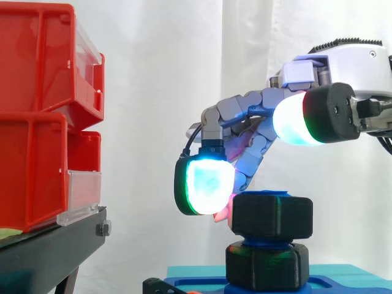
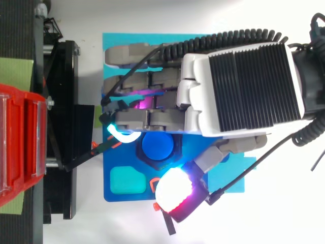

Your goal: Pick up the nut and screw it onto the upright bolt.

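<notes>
A black hexagonal nut [image 1: 272,215] sits on the upright blue bolt, whose round top [image 2: 158,146] shows inside it. Below it a second black hex piece [image 1: 267,266] rests on the blue board [image 2: 119,160]. My hand [image 1: 349,67] reaches in from the right, above the bolt, with its fingers curled down against the nut's left side. A cyan-white glowing fingertip [image 1: 208,185] stands just left of the nut and a pink one touches it lower down. The thumb pad [image 1: 297,119] is raised above the nut; in the top view it [image 2: 175,192] lies beside the bolt.
Red bins [image 1: 37,110] are stacked on a black stand [image 1: 49,251] at the left, close to the board's left edge. A teal square patch [image 2: 127,181] lies on the board near the bolt. A white curtain hangs behind.
</notes>
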You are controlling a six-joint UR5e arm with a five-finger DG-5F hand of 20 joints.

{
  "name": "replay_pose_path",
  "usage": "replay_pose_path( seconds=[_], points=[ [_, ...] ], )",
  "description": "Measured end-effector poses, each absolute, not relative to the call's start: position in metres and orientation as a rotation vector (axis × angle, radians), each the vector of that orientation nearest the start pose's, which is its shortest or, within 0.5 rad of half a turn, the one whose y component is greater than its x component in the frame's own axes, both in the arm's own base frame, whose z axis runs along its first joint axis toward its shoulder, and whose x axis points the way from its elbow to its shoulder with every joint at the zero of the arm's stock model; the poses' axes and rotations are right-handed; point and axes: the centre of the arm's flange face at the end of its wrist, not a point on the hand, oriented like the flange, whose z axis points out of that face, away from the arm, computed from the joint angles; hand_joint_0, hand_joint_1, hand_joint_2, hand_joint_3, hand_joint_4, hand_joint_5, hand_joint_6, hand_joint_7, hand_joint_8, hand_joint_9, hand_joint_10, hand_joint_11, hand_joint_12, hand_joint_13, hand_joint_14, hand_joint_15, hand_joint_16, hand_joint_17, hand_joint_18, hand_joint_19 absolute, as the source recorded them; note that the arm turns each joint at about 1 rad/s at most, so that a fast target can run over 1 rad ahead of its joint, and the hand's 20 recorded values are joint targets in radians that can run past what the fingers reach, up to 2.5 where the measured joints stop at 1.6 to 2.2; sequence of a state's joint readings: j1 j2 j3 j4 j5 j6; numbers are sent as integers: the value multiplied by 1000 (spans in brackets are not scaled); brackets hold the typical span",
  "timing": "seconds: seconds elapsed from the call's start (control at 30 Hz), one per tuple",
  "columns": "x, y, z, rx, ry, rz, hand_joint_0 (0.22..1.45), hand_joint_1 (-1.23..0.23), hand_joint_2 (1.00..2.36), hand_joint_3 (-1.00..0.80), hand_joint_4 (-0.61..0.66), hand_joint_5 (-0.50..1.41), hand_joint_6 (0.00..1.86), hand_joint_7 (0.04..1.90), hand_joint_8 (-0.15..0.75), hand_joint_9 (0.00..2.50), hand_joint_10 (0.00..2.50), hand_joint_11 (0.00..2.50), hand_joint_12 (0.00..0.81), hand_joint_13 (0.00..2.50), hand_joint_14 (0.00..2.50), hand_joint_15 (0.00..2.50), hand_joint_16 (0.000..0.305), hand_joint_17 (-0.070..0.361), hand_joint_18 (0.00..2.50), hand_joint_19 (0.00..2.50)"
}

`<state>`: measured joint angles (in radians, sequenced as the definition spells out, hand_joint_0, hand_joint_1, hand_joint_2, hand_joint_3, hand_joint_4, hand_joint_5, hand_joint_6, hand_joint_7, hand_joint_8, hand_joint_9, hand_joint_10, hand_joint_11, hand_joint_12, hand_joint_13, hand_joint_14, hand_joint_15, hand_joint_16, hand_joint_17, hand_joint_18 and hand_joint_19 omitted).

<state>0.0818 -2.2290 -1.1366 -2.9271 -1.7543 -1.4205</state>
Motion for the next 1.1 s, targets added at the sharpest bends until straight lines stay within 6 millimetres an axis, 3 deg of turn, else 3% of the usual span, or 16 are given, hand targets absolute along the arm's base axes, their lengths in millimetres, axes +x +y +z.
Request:
replay_pose_path(
  seconds=[0.5, 0.83, 0.97, 1.1],
  points=[
    [743, -76, 311, -96, 1586, 330, 534, -241, 1000, -500, 102, 51, 617, 1359, 255, 1246, 0, 0, 183, 847, 0, 0, 11, 24, 387, 0],
    [740, -92, 313, -108, 1581, 343, 533, -234, 1000, -500, 90, 65, 595, 1411, 256, 1362, 0, 0, 167, 902, 0, 0, 7, 16, 474, 0],
    [743, -95, 323, -109, 1565, 341, 527, -223, 1000, -500, 166, 59, 505, 1536, 261, 1311, 0, 0, 183, 859, 0, 0, 10, 23, 420, 0],
    [747, -96, 340, -110, 1556, 339, 521, -211, 1000, -500, 222, 3, 505, 1296, 269, 1228, 0, 0, 206, 804, 0, 0, 14, 31, 362, 0]
  ],
)
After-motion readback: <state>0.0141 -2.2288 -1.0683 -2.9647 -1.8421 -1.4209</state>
